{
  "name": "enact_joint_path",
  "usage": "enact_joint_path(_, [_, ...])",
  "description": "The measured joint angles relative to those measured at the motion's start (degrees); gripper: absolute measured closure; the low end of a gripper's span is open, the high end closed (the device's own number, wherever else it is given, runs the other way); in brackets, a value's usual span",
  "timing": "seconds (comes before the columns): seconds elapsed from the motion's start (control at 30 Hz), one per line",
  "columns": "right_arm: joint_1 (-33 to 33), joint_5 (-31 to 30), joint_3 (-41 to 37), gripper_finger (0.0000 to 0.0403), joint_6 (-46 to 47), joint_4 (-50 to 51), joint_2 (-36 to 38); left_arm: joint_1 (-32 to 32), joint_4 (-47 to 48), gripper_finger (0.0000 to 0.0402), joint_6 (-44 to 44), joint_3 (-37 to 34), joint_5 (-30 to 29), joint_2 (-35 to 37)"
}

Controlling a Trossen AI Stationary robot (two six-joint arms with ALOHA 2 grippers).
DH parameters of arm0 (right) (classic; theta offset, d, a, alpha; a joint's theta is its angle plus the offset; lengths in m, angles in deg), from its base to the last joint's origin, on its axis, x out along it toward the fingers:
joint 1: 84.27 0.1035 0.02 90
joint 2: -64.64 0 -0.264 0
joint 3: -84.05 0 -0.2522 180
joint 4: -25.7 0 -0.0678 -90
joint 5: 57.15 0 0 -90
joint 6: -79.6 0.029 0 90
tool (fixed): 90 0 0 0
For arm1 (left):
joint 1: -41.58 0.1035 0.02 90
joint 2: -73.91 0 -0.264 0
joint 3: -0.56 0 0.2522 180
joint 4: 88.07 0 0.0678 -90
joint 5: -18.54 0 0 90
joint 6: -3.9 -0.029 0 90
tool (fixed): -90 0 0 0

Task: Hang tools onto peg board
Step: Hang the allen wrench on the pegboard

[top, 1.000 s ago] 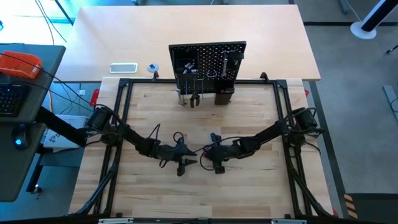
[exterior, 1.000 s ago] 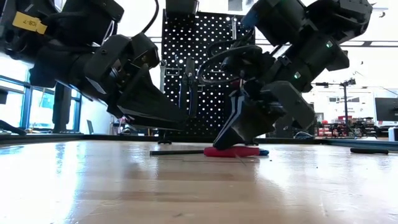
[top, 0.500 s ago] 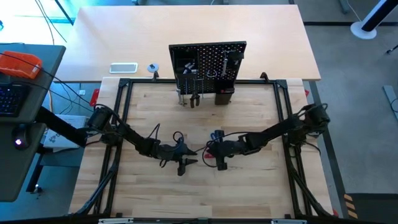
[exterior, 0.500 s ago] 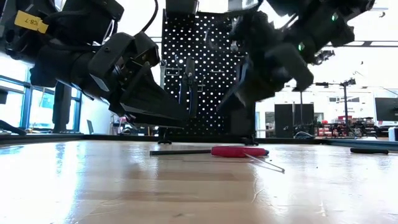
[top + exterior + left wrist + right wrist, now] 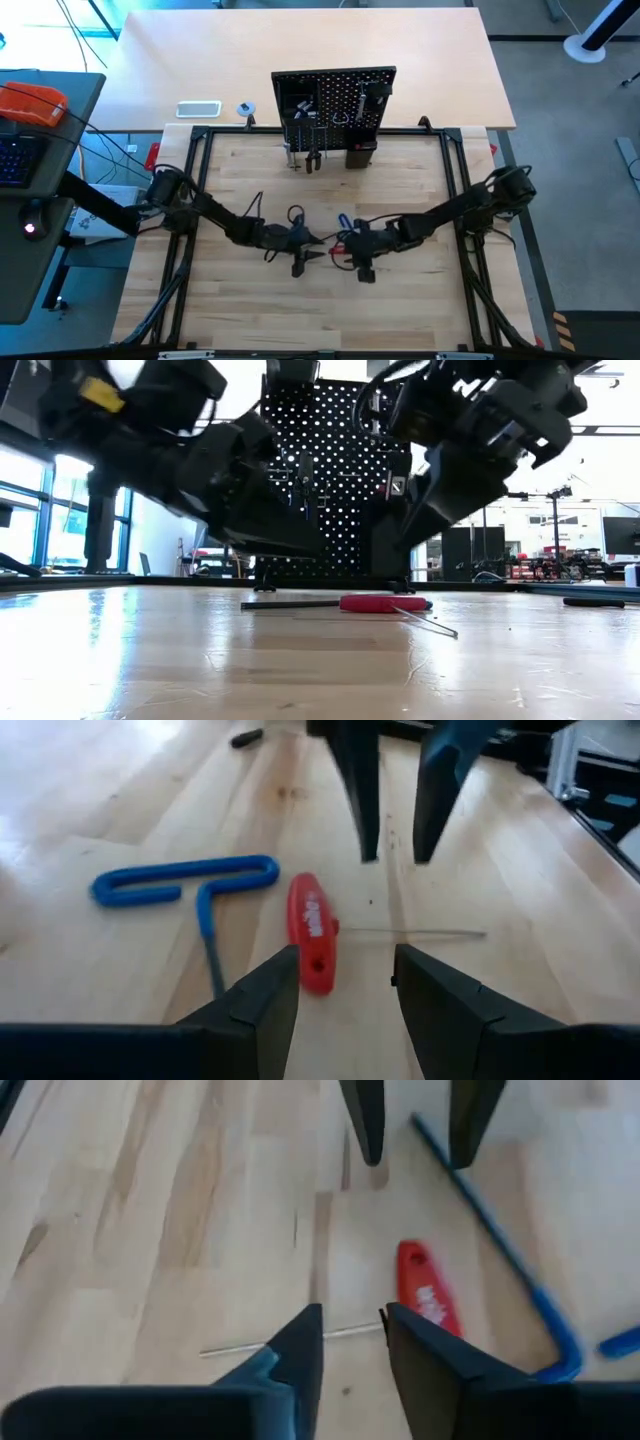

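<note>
The red-handled screwdriver (image 5: 312,930) lies flat on the wooden table at its middle, thin shaft (image 5: 420,932) toward the table's near side. Just beyond it the blue-handled T hex key (image 5: 190,880) also lies flat. My left gripper (image 5: 345,960) stands open, low over the table, just left of the red handle. My right gripper (image 5: 350,1315) faces it from the right, open and raised above the screwdriver's shaft. Neither touches a tool. The peg board (image 5: 335,100) stands upright at the table's far edge with tools hanging on it.
A small dark object (image 5: 590,601) lies on the table off to the right. Black frame rails (image 5: 195,200) run along the table's left, right and far sides. Bare wood lies between the tools and the peg board.
My right gripper, which was down on the red handle, has risen clear of it and rolled; the screwdriver stays flat on the table. My left gripper has moved a little toward the table's right, closer to the screwdriver.
</note>
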Motion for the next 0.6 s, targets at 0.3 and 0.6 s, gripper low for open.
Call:
enact_joint_path(0.3, [1.5, -0.8, 0.0, 0.0277, 8.3, -2.5, -4.9, 3.7, 5.1, 0.0243, -0.2, 8.6, 7.4, -9.4])
enact_joint_path(0.6, [-0.2, -0.7, 0.3, 0.0277, 9.8, -2.2, -9.7, 3.9, 3.9, 0.0243, 2.3, 9.3, 8.9, -11.2])
